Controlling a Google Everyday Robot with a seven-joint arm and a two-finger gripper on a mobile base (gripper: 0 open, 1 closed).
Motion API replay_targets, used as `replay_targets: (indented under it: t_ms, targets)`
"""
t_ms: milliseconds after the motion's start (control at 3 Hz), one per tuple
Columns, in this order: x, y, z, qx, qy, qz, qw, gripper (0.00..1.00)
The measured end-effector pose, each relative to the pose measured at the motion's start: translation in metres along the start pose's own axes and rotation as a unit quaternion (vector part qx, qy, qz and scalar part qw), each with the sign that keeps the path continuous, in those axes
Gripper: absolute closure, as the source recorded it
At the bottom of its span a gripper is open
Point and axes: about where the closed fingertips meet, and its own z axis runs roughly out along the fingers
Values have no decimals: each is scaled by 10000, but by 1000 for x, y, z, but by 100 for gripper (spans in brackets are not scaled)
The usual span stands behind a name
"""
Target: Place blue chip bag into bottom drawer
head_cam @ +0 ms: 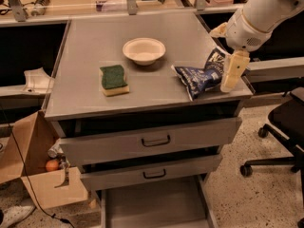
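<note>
At grasp step. Locating blue chip bag (199,77) on desk (85,56), right front corner, unlifted. Reading pincer (232,76) at bag's right end, touching or just beside; fully open. Next: needs firm grip, lift, then lowering into pulled-out bottom drawer (152,204).

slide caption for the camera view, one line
Gripper beside the blue chip bag on the cabinet top, bottom drawer open below.

arm (268,6): smooth white shell, a fat tube swelling into a rounded wrist housing with a dark seam round it. gripper (233,71): pale cream-yellow, blocky, matte plastic look, sitting at the right front edge of the tabletop (80,99).
</note>
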Motion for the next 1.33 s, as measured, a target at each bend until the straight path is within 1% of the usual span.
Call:
replay_targets:
  t_ms: [333, 667, 1000, 1333]
  targets:
    - [5, -11, 8, 73, -38, 58, 9999, 0]
    - [-1, -59, 44, 126, -297, -345, 9989, 0]
    - [1, -57, 45, 108, -289, -298, 9991, 0]
    - [6, -47, 48, 34, -253, -177, 9995, 0]
